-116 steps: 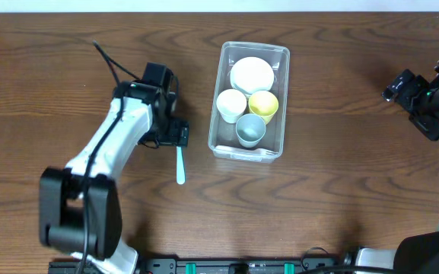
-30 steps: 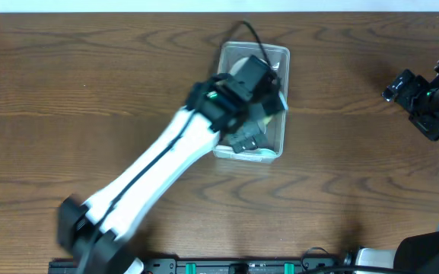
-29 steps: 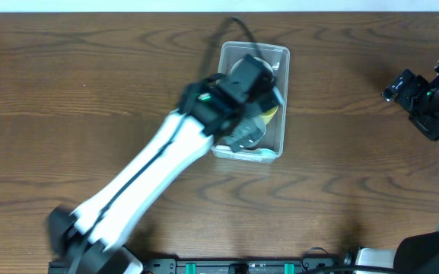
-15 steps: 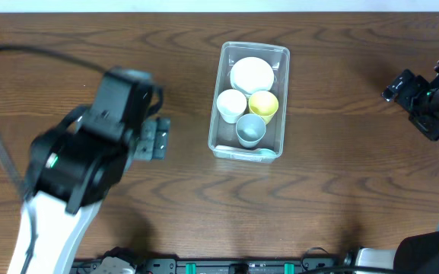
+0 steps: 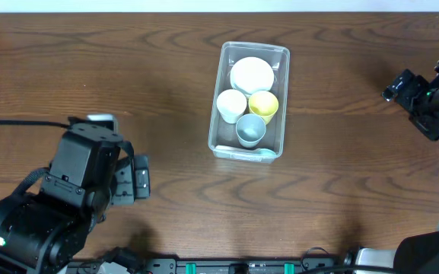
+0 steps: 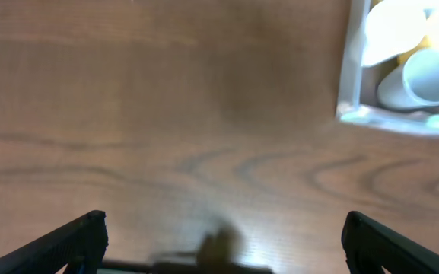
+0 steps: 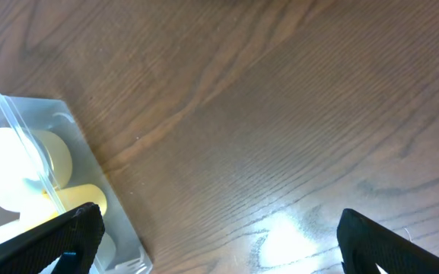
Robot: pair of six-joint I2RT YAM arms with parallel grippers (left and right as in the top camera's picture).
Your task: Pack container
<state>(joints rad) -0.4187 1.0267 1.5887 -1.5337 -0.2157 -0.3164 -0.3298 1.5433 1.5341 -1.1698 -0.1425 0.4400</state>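
Note:
The clear plastic container [image 5: 216, 131] stands at the table's centre. It holds a white bowl [image 5: 251, 74], a white cup [image 5: 231, 104], a yellow cup [image 5: 263, 105], a grey cup [image 5: 250, 131] and a teal spoon [image 5: 266, 152] along its near wall. My left gripper [image 5: 138, 180] is open and empty, well to the left of the container and nearer the front edge. In the left wrist view, its fingers [image 6: 223, 232] are wide apart and the container [image 6: 345, 84] is at the upper right. My right gripper [image 5: 405, 90] is open and empty at the far right. Its wrist view [image 7: 219, 228] shows the container [image 7: 67, 129] at the left.
The left arm's large body [image 5: 44, 213] fills the lower left corner. A black cable [image 5: 14, 122] runs along the left side. Dark wood table [image 5: 341, 183] lies all around the container.
My left arm has pulled back from over the container to the lower left of the table. The teal spoon that lay on the table now lies inside the container. The right arm has not moved.

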